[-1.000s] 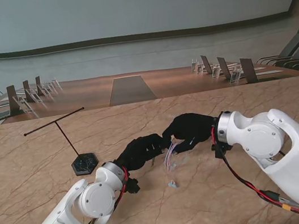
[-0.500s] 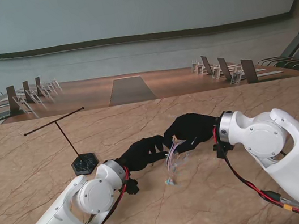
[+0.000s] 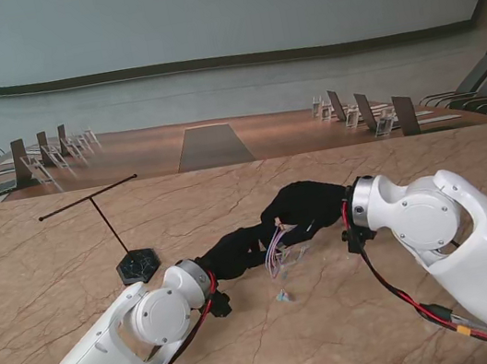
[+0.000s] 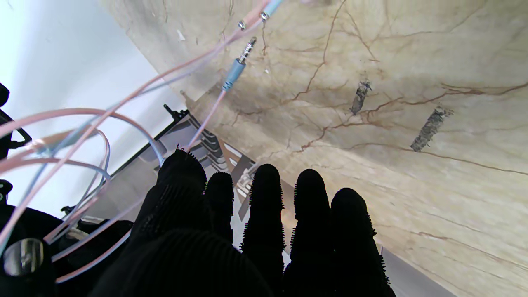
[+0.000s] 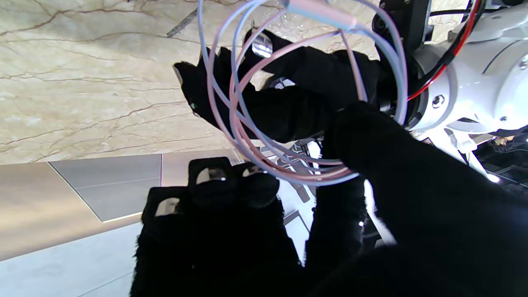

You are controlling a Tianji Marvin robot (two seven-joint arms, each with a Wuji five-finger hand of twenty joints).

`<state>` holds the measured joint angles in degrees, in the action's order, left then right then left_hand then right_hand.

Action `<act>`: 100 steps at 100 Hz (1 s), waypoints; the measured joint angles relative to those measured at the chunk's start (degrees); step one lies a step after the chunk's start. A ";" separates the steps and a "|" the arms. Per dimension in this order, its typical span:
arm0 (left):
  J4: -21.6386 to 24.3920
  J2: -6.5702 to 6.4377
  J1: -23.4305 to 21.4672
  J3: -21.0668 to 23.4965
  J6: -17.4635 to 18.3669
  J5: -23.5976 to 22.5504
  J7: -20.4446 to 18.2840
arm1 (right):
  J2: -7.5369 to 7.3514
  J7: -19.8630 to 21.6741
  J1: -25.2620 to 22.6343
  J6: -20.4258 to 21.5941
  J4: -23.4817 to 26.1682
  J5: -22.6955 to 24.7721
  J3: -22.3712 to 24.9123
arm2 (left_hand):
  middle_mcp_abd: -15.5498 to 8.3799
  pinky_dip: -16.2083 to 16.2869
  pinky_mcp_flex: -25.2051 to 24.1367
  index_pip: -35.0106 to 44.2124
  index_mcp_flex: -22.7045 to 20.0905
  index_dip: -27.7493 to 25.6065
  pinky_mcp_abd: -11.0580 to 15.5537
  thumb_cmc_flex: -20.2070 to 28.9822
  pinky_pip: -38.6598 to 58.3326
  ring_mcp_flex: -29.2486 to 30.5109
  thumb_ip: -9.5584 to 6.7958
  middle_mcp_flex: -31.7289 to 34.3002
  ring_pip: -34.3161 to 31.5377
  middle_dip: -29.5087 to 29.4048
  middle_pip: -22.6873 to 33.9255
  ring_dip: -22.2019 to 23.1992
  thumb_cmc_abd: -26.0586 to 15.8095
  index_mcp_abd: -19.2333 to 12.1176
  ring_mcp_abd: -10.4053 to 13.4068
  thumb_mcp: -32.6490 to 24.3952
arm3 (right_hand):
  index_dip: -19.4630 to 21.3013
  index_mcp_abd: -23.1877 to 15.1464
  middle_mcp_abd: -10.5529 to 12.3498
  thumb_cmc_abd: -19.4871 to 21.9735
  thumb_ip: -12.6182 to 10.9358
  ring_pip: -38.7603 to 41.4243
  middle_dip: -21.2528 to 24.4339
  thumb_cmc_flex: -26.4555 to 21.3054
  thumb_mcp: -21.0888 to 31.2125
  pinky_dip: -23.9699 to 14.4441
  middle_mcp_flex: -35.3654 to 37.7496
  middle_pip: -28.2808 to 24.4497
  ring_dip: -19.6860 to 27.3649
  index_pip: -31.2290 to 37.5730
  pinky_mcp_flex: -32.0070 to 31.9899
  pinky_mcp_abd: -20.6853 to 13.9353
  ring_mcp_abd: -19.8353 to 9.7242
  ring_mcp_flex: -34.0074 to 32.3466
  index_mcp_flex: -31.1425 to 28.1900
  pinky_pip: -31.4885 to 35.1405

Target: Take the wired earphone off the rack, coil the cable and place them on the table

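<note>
Stand view: our hands meet mid-table, right of the empty rack (image 3: 136,265). Right wrist: right hand (image 5: 288,198) pinches the cable (image 5: 255,136) coil. Left wrist: left hand (image 4: 255,231) fingers extended, holding nothing; loose loops may spring apart

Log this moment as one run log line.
stage: coiling | earphone cable: looped, held by right hand | left hand: beside loops | plug: dangling | rack: bare

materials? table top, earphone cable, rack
Table top: looks like polished marble or a marble-look laminate; beige with brown veins, soft sheen.
Earphone cable: thin flexible plastic or rubber jacket, pink and pale blue, glossy; metal plug.
Rack: thin dark rod, probably metal, matte, on a black hexagonal base.
</note>
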<state>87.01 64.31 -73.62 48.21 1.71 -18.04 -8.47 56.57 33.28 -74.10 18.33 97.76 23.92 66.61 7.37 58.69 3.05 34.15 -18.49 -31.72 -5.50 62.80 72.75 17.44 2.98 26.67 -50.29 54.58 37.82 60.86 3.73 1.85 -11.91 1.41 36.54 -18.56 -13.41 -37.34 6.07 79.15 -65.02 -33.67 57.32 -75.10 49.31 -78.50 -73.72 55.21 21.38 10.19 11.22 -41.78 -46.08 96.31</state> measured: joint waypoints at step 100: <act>-0.25 -0.20 0.02 -0.59 0.37 1.00 -1.91 | 0.25 -0.50 0.24 -0.99 -0.15 -0.92 -0.41 | 0.00 -4.81 -0.35 -1.97 -0.17 1.08 -1.24 -3.61 -4.60 2.26 -0.01 3.04 0.85 -3.01 -2.04 -1.42 -3.72 -0.52 -0.47 0.10 | 0.78 0.57 0.00 0.00 -0.02 0.02 2.57 0.00 0.72 0.12 -0.03 -0.02 1.42 0.00 0.00 0.22 0.20 0.00 0.00 0.03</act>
<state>86.76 64.11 -73.60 47.62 2.08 -17.04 -10.38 56.82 32.78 -73.87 17.34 97.60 23.00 66.20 7.37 53.88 2.70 32.18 -18.66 -30.64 -6.74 59.19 68.16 19.70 2.97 29.71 -49.44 51.58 35.77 59.44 0.01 1.34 -12.38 1.52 37.32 -18.00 -13.41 -37.34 6.05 79.17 -62.45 -33.67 58.04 -74.97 49.29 -78.52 -72.30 55.21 21.39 10.41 11.41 -41.78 -46.08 96.35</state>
